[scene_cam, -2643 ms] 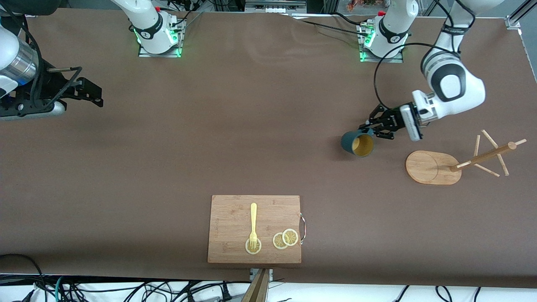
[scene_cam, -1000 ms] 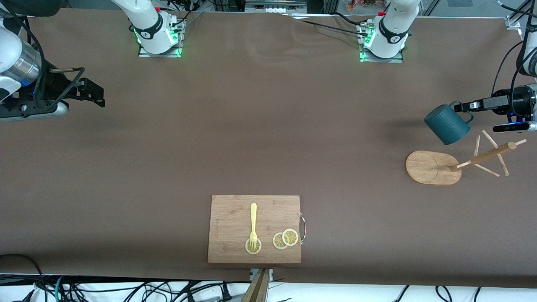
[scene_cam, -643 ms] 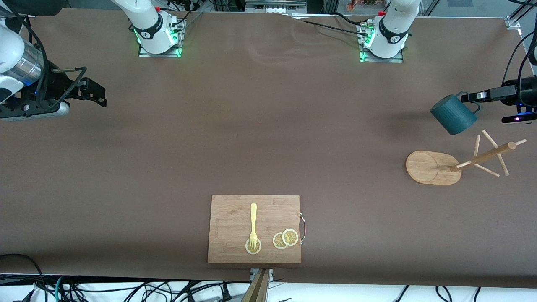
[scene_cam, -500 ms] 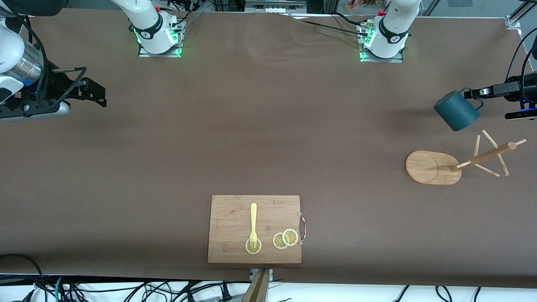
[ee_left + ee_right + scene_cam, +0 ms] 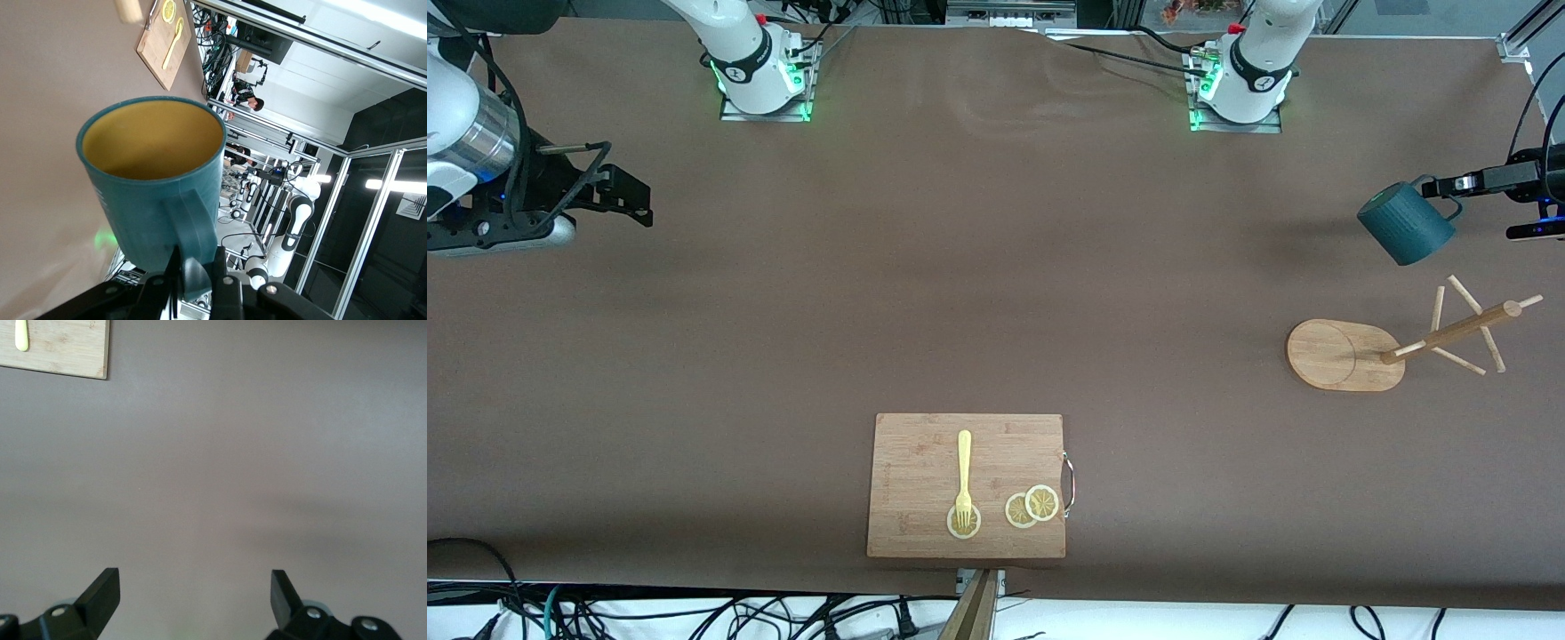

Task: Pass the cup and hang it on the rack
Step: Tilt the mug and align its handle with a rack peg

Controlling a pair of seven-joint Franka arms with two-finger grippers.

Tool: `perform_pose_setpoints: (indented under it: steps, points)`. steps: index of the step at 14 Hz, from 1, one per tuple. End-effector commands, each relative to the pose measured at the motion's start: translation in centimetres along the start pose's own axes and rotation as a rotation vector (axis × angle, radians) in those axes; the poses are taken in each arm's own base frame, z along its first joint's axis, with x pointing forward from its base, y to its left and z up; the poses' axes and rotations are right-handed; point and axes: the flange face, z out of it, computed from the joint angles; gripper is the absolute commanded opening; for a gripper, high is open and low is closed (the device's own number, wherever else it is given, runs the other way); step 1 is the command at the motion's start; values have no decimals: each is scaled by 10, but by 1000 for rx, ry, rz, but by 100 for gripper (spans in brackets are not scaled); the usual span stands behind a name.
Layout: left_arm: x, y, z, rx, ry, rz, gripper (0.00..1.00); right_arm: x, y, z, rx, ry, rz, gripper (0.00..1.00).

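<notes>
While I am holding my left gripper (image 5: 1449, 188) up in the air at the left arm's end of the table (image 5: 978, 293), its fingers (image 5: 220, 283) are pinching tight on the loop handle (image 5: 195, 235) of the dark teal mug (image 5: 1406, 224). In the left wrist view the mug is sitting directly ahead of my fingers, its yellowish-tan inside showing and its ribbed wall hanging from the handle I am clamping. From the front, the mug is tilting, its body lower than my fingertips and hanging over bare brown tabletop, close to the wooden mug tree (image 5: 1396, 342) but not touching it. That rack is standing nearer to the front camera than the spot under my left gripper, with its oval base (image 5: 1334, 354) flat on the table and its thin pegs (image 5: 1465, 295) angling off the central pole (image 5: 1449, 333); no peg is carrying anything.

My right gripper (image 5: 193, 593) is waiting at the right arm's end of the table, fingers spread wide and grasping nothing, only bare tabletop showing between them.

Well apart from both of my hands, a rectangular wooden cutting board (image 5: 916, 471) with a metal handle is lying near the table's front edge, carrying a yellow fork (image 5: 963, 476) and lemon slices (image 5: 1032, 507).
</notes>
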Motion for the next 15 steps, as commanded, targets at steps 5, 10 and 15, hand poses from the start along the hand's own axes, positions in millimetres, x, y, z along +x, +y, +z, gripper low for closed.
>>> perform_pose_setpoints:
  steps: [5,10,15]
  points:
    - [18,-9,-31,21,-34,55,0,-2,-2,-2,-13,-2,-18,100]
    - [38,-8,-43,21,-21,80,0,-2,-2,-2,-13,-2,-18,100]
    - [41,-7,-43,13,-36,151,0,-2,-2,-2,-13,-2,-18,100]
